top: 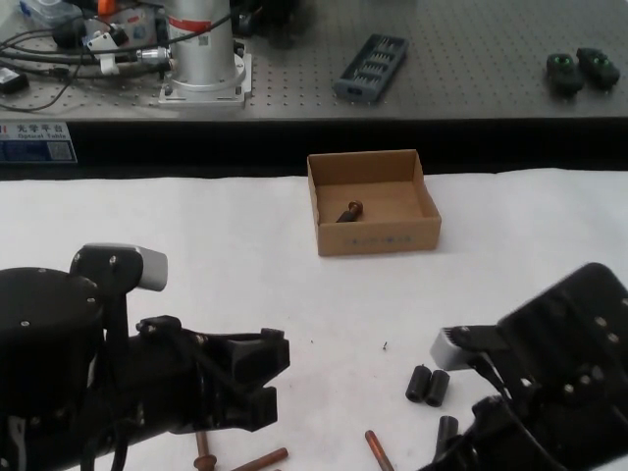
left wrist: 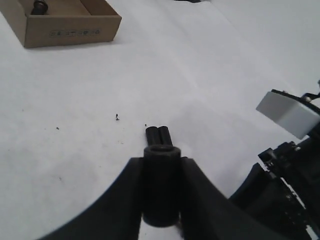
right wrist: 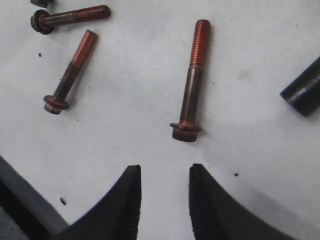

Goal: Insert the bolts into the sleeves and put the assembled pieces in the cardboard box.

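My left gripper is shut on a black sleeve, held upright between its fingers above the white cloth. Just beyond it lie two more sleeves side by side, also seen in the high view as sleeves. My right gripper is open, low over the cloth, with a copper bolt lying just past its fingertips, head toward them. Two other bolts lie farther off. The cardboard box stands at the back centre with one assembled piece inside.
Another black sleeve lies at the edge of the right wrist view. Loose bolts rest near the front edge between the arms. The right arm is off to the right of my left gripper. Behind the cloth is a metal bench with a grey tray.
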`<action>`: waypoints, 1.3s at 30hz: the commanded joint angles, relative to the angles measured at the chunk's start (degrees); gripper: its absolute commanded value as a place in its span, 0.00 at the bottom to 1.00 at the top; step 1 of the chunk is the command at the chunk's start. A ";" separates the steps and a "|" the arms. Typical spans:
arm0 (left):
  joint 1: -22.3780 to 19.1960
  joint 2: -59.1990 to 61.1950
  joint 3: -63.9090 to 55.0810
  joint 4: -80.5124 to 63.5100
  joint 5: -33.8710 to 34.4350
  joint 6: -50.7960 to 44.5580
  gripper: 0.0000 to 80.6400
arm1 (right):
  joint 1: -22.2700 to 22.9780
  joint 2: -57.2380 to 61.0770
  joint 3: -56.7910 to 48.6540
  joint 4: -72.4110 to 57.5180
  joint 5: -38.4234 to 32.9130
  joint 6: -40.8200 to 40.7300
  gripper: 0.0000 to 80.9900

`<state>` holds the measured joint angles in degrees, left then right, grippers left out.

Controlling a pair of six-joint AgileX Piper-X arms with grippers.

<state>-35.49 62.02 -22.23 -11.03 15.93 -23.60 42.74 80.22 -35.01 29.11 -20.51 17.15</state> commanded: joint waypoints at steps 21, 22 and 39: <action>3.55 -11.15 -0.27 9.97 -5.15 4.97 0.09 | 0.43 10.41 -9.09 4.39 5.03 -8.22 0.32; 3.81 -11.74 -0.27 11.03 -5.14 5.23 0.09 | 0.71 10.41 -9.27 4.57 5.49 -8.22 0.32; 3.96 -13.60 -0.27 14.84 -5.27 5.07 0.09 | 4.75 16.54 -10.16 4.54 7.86 -8.20 0.32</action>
<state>-31.73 49.11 -22.23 3.43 11.31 -18.61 47.32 95.14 -45.26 33.36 -13.48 9.80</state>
